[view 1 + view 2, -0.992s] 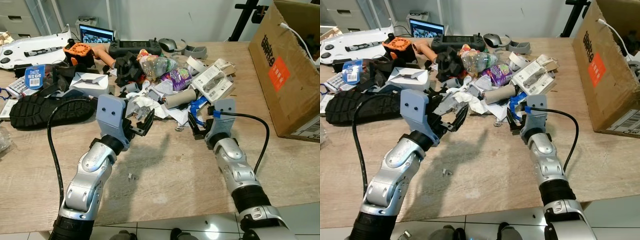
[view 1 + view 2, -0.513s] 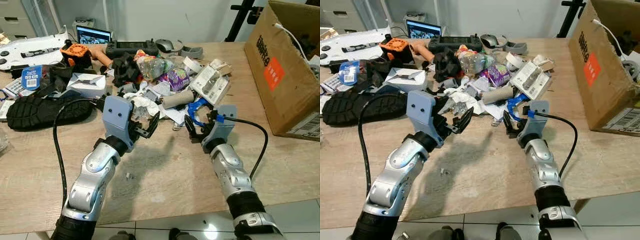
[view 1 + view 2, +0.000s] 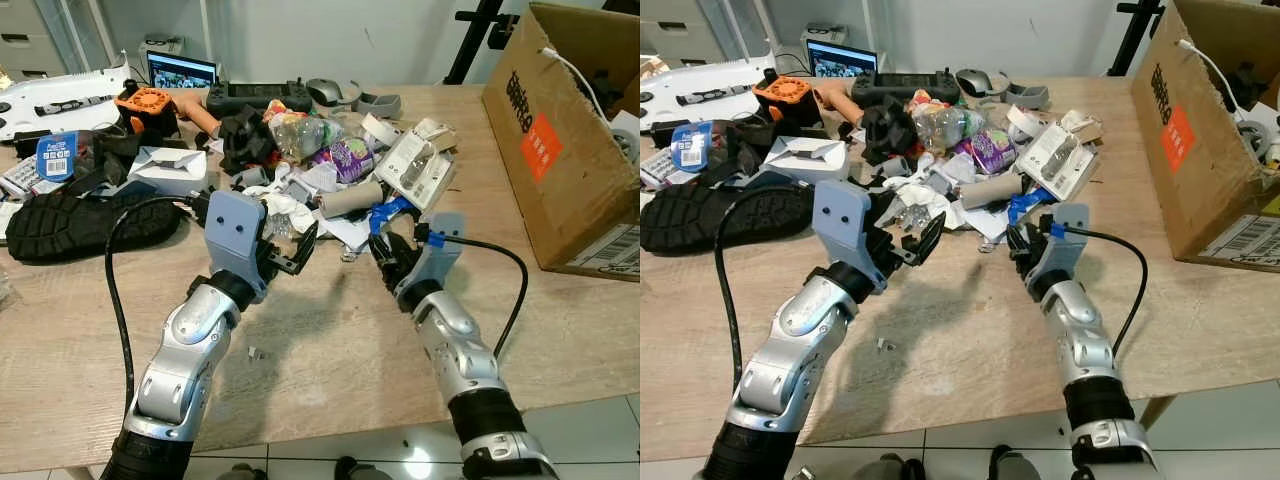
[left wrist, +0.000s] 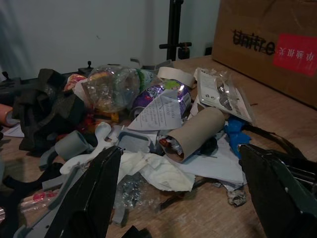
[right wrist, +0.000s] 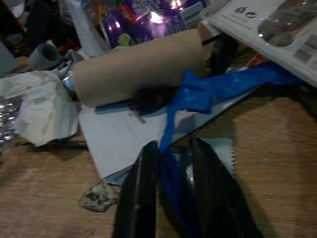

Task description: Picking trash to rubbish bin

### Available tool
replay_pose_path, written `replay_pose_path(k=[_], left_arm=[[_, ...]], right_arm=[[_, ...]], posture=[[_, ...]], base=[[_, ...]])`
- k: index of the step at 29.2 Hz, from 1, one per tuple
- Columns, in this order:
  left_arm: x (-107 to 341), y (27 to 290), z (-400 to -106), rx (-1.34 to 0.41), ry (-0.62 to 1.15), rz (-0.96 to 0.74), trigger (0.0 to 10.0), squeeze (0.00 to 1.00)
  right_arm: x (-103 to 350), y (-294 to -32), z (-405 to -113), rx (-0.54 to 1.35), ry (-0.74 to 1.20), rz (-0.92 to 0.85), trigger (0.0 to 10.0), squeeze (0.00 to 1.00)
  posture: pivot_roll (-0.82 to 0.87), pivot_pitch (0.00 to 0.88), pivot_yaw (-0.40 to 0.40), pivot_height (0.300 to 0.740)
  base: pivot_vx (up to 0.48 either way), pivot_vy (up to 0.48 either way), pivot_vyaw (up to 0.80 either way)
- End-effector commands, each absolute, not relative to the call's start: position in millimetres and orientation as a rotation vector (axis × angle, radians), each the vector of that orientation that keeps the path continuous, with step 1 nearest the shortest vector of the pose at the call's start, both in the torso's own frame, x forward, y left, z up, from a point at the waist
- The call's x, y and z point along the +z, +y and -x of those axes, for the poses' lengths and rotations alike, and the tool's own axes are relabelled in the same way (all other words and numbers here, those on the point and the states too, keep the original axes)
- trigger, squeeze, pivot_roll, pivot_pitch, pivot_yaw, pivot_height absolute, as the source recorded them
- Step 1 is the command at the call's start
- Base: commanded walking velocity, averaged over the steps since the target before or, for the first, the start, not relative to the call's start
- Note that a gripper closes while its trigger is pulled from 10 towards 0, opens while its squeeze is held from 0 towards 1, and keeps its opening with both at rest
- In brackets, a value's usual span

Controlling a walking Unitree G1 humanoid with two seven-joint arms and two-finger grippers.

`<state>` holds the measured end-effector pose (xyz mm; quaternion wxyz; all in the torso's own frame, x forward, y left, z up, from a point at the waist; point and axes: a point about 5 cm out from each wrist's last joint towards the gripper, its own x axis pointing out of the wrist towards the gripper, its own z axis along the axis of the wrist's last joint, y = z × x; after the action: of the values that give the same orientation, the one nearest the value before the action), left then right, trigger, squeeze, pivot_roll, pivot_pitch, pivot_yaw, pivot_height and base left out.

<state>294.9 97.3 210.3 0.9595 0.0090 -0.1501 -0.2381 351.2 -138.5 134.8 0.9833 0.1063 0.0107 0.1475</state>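
A: Pinching what w/ the right gripper (image 5: 171, 198)?
B: Blue plastic strip (image 5: 218, 89), fingers closed round its lower end, at the trash pile's near edge, just below the cardboard tube (image 5: 143, 67).
A: Left gripper (image 3: 297, 250)?
B: Fingers spread wide, holding nothing, over crumpled white paper (image 4: 156, 171) on the table (image 3: 330, 350).

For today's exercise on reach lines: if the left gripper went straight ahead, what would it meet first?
Probably the crumpled white paper just beyond the left gripper; the cardboard tube lies behind it, though depth is uncertain.
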Motion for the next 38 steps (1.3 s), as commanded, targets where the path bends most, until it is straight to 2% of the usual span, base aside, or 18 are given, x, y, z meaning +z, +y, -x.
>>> replay_pose_path(k=[1, 4, 6, 14, 17, 19, 20, 23, 27, 31, 36, 38], left_arm=[[207, 96, -294, -0.495, -0.297, -0.020, 10.0, 0.00], [207, 95, -294, -0.496, -0.301, -0.018, 10.0, 0.00], [207, 95, -295, -0.493, -0.301, -0.018, 10.0, 0.00], [207, 94, -295, -0.495, -0.305, -0.016, 10.0, 0.00], [209, 95, -295, -0.490, -0.316, -0.012, 10.0, 0.00], [210, 96, -297, -0.491, -0.319, -0.017, 10.0, 0.00], [210, 96, -297, -0.491, -0.319, -0.017, 10.0, 0.00], [210, 96, -297, -0.492, -0.317, -0.013, 10.0, 0.00], [211, 92, -298, -0.500, -0.319, -0.010, 10.0, 0.00], [210, 92, -295, -0.496, -0.321, -0.003, 10.0, 0.00], [210, 94, -298, -0.494, -0.322, -0.008, 10.0, 0.00], [211, 94, -299, -0.496, -0.322, -0.009, 10.0, 0.00]], right_arm=[[119, -135, -344, 0.303, 0.080, -0.236, 0.0, 0.00], [123, -132, -343, 0.318, 0.057, -0.251, 0.0, 0.00], [124, -132, -343, 0.324, 0.052, -0.250, 0.0, 0.00], [135, -132, -346, 0.333, 0.001, -0.254, 0.0, 0.00], [168, -131, -348, 0.368, -0.158, -0.289, 0.0, 0.00], [194, -124, -347, 0.473, -0.247, -0.310, 0.0, 0.00], [194, -124, -347, 0.473, -0.247, -0.310, 0.0, 0.00], [225, -110, -342, 0.633, -0.305, -0.282, 0.0, 0.00], [259, -106, -342, 0.691, -0.391, -0.244, 0.0, 0.00], [284, -112, -342, 0.680, -0.479, -0.238, 0.0, 0.00], [327, -150, -349, 0.562, -0.617, -0.177, 0.0, 0.00], [333, -156, -350, 0.549, -0.626, -0.166, 0.0, 0.00]], posture=[[0.06, 0.224, -0.022, 0.740], [0.06, 0.192, -0.025, 0.740], [0.06, 0.215, -0.027, 0.740], [0.06, 0.200, -0.028, 0.740], [0.06, 0.181, -0.025, 0.740], [0.06, 0.209, -0.024, 0.740], [0.06, 0.209, -0.024, 0.740], [0.05, 0.181, -0.022, 0.740], [0.06, 0.207, -0.031, 0.740], [0.05, 0.196, -0.029, 0.740], [0.04, 0.197, -0.032, 0.740], [0.04, 0.197, -0.032, 0.740]], base=[[0.000, 0.000, 0.00], [0.000, 0.000, 0.00], [0.000, 0.000, 0.00], [0.000, 0.000, 0.00], [0.000, 0.000, 0.00], [0.000, 0.000, 0.00], [0.000, 0.000, 0.00], [0.000, 0.000, 0.00], [0.000, 0.000, 0.00], [0.000, 0.000, 0.00], [0.000, 0.000, 0.00], [0.000, 0.000, 0.00]])
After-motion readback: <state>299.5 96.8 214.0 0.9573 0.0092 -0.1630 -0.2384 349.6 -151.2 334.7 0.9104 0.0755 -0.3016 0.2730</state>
